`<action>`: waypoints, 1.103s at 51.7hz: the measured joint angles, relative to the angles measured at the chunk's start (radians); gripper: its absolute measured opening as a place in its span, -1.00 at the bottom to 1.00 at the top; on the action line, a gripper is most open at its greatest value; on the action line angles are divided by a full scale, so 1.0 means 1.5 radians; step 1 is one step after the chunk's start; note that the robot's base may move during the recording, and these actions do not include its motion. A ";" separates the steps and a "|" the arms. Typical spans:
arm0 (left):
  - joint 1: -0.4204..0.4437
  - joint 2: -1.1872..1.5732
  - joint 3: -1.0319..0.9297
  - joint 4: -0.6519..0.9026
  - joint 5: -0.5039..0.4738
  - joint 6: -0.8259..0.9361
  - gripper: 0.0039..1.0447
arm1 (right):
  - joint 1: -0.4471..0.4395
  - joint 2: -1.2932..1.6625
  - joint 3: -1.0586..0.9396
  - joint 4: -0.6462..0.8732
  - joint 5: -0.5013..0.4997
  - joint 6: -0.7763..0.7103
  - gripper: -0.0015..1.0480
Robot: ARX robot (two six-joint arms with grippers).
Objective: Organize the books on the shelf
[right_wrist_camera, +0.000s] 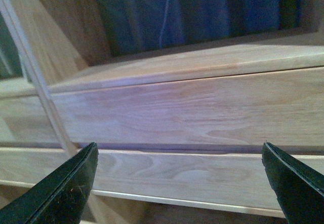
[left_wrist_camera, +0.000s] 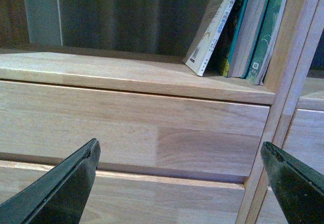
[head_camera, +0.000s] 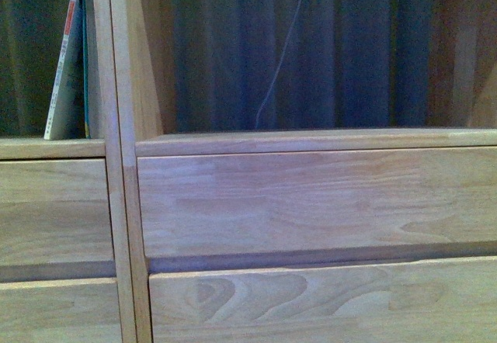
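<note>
The light-wood shelf (head_camera: 311,203) fills the front view, its drawer fronts below two open compartments. In the left compartment a white-spined book (head_camera: 64,71) with a red block at its top leans against a teal-spined book (head_camera: 85,64) by the upright divider. The left wrist view shows the same books (left_wrist_camera: 238,26) leaning together on the shelf board (left_wrist_camera: 126,74), the white-spined one (left_wrist_camera: 212,31) outermost. My left gripper (left_wrist_camera: 179,155) is open in front of the drawer below them, holding nothing. My right gripper (right_wrist_camera: 179,155) is open before the drawer fronts (right_wrist_camera: 202,112) under the right compartment. Neither arm shows in the front view.
The right compartment (head_camera: 303,56) holds no books; dark blue curtain folds and a thin pale cord (head_camera: 279,56) show through its open back. An upright wooden divider (head_camera: 120,157) separates the two compartments. A dark gap (right_wrist_camera: 167,214) lies under the lowest drawer front.
</note>
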State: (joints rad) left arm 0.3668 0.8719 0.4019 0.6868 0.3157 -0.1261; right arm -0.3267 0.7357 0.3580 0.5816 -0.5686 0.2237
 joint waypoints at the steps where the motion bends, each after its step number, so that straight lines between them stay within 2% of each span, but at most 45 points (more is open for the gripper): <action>1: 0.001 -0.003 0.000 -0.004 0.005 -0.001 0.87 | 0.003 -0.008 -0.004 -0.007 0.009 -0.029 0.86; 4: -0.006 -0.033 0.011 -0.124 0.015 0.031 0.65 | 0.037 -0.047 0.006 -0.125 0.135 -0.085 0.66; 8: -0.031 -0.072 -0.013 -0.195 -0.005 0.056 0.38 | 0.065 -0.081 -0.018 -0.192 0.223 -0.114 0.40; 21: -0.096 -0.148 -0.101 -0.196 -0.068 0.074 -0.34 | 0.116 -0.143 -0.094 -0.192 0.281 -0.137 -0.29; 25: -0.121 -0.180 -0.131 -0.196 -0.092 0.075 -0.69 | 0.134 -0.169 -0.120 -0.192 0.298 -0.142 -0.63; 28: -0.132 -0.195 -0.145 -0.197 -0.102 0.076 -0.86 | 0.143 -0.182 -0.132 -0.192 0.307 -0.143 -0.80; 29: -0.138 -0.203 -0.152 -0.197 -0.107 0.076 -0.96 | 0.159 -0.190 -0.139 -0.193 0.331 -0.144 -0.89; 31: -0.148 -0.218 -0.162 -0.200 -0.117 0.077 -0.95 | 0.193 -0.203 -0.148 -0.196 0.369 -0.144 -0.94; 38: -0.168 -0.252 -0.185 -0.212 -0.137 0.077 -0.96 | 0.214 -0.231 -0.167 -0.202 0.376 -0.145 -0.94; 42: -0.225 -0.283 -0.200 -0.228 -0.204 0.077 -0.96 | 0.215 -0.254 -0.182 -0.212 0.377 -0.145 -0.94; 57: -0.243 -0.359 -0.232 -0.272 -0.211 0.079 -0.96 | 0.216 -0.316 -0.209 -0.247 0.377 -0.145 -0.94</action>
State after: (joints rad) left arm 0.0025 0.3328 0.0540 0.2787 -0.0002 -0.0082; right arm -0.0029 0.2611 0.0448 0.2108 -0.0032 0.0055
